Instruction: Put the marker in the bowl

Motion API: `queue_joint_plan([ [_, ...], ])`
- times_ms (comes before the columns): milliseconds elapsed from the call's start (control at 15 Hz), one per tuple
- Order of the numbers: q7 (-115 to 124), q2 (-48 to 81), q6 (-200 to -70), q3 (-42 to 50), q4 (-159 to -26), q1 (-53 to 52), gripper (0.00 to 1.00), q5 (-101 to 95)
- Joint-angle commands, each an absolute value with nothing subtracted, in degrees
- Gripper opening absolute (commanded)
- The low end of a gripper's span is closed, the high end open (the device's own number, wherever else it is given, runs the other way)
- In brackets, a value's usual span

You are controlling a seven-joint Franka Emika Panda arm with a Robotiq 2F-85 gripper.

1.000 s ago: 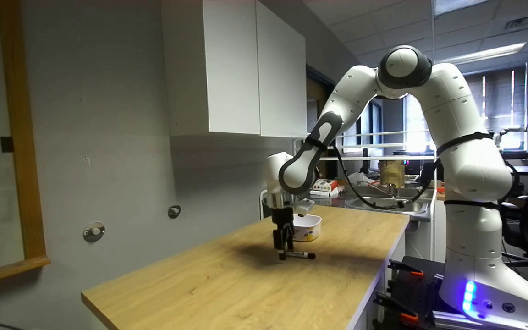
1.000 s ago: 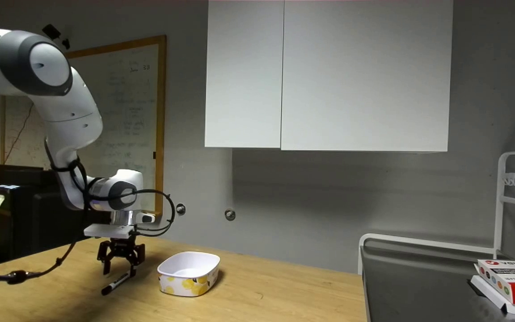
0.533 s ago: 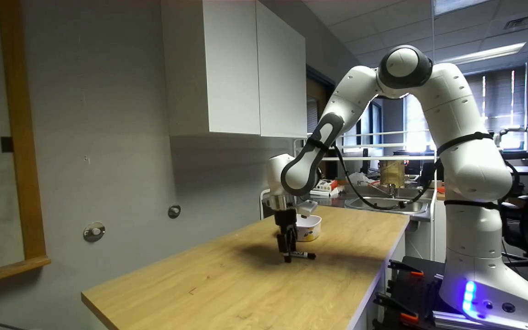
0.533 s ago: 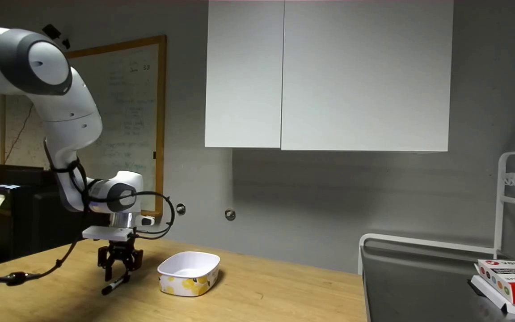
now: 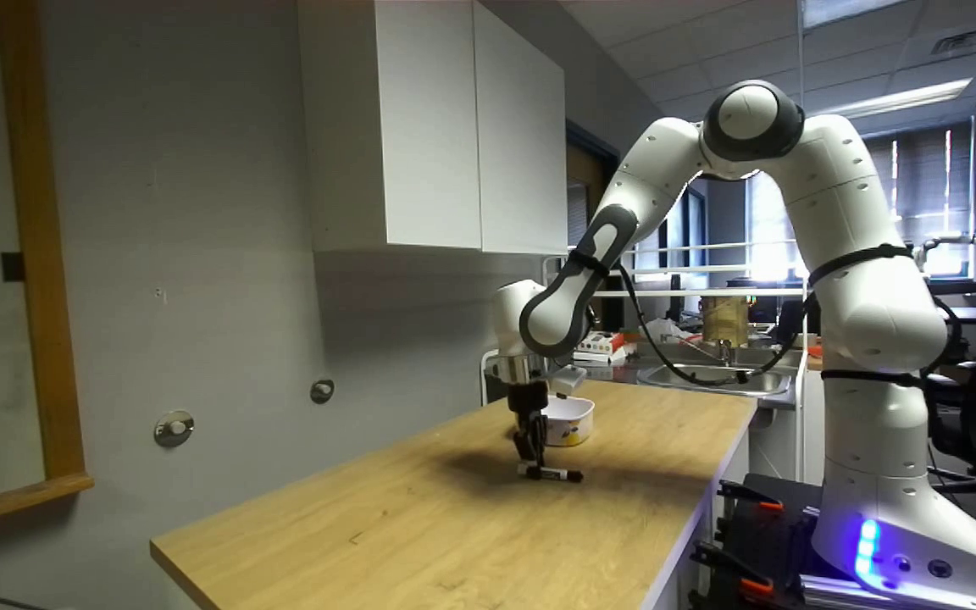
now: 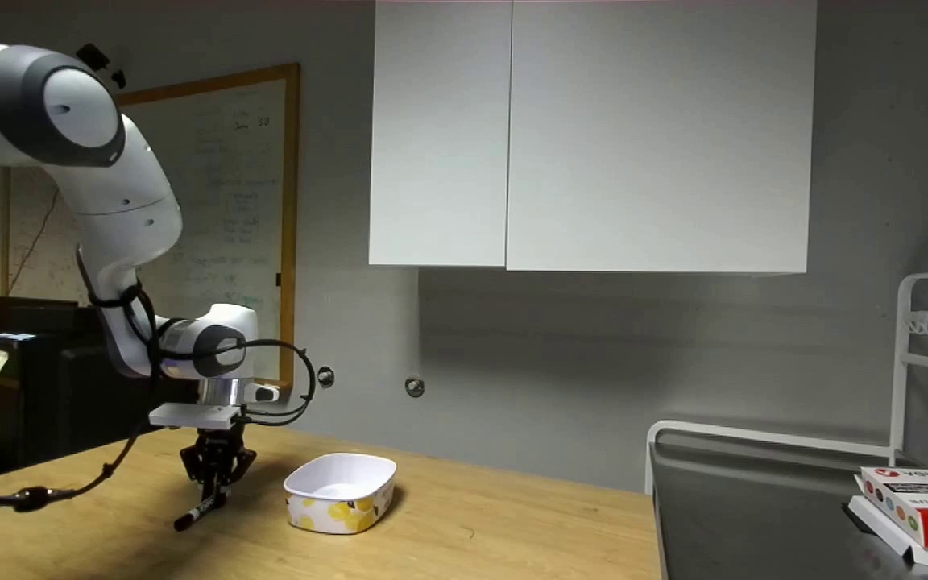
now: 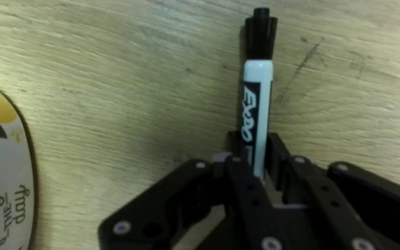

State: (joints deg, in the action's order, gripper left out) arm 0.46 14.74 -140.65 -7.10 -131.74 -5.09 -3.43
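The marker is white with a dark label and a black cap. My gripper is shut on it, with a finger pressed to each side of the barrel. Its capped end sticks out beyond the fingers, while the part between and behind them is partly hidden. In both exterior views the marker lies low at the tabletop under my gripper; whether it touches the wood I cannot tell. The bowl, white with yellow fruit on its wall, stands upright beside the gripper. Part of the bowl shows at the left of the wrist view.
The wooden table runs along a grey wall, with a white cupboard hanging above. A dark counter carrying a red and white box adjoins it. A cable loops beside the wrist.
The fingers have come together from wide apart and taken hold of the marker. Its capped end has shifted slightly. First the gripper dipped a little, then rose slightly. The bowl has stayed put.
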Motion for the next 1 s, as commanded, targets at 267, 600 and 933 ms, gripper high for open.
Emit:
queue_joint_plan([
  [267, 13.94, 5.37, -137.5, -3.35, -133.36, -9.28, 0.09, -17.64],
  [600, 21.09, -0.8, -138.82, -3.57, -132.31, -7.51, 0.08, -31.79],
  [933, 16.2, -1.44, -145.89, -2.06, -131.4, -3.0, 0.08, -38.19],
])
